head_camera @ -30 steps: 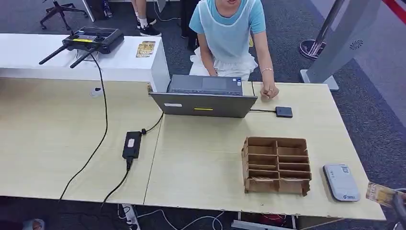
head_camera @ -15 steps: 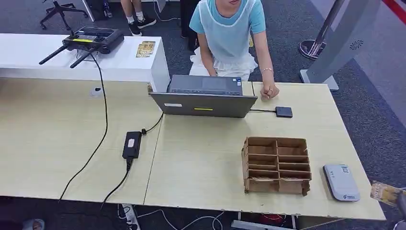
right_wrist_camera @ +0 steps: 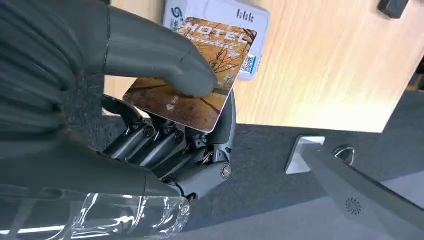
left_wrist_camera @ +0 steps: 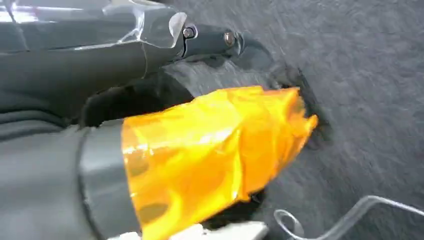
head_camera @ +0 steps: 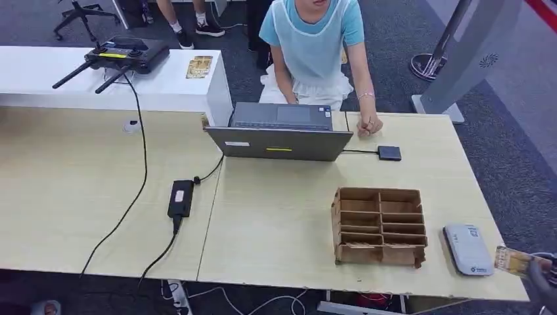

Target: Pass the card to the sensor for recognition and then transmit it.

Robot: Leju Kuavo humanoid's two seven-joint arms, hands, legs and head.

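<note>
At the table's right edge, right hand (right_wrist_camera: 165, 125) pinches hotel card (right_wrist_camera: 192, 75) just beside card reader (head_camera: 467, 249); recognition and handover remain pending.

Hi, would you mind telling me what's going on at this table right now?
The robot's right hand holds a hotel key card between thumb and fingers, at the table's near right corner, just beside the white card sensor. The card's edge overlaps the sensor in the right wrist view, but contact cannot be told. A person sits across the table behind an open laptop. A cardboard organizer stands left of the sensor.
</note>
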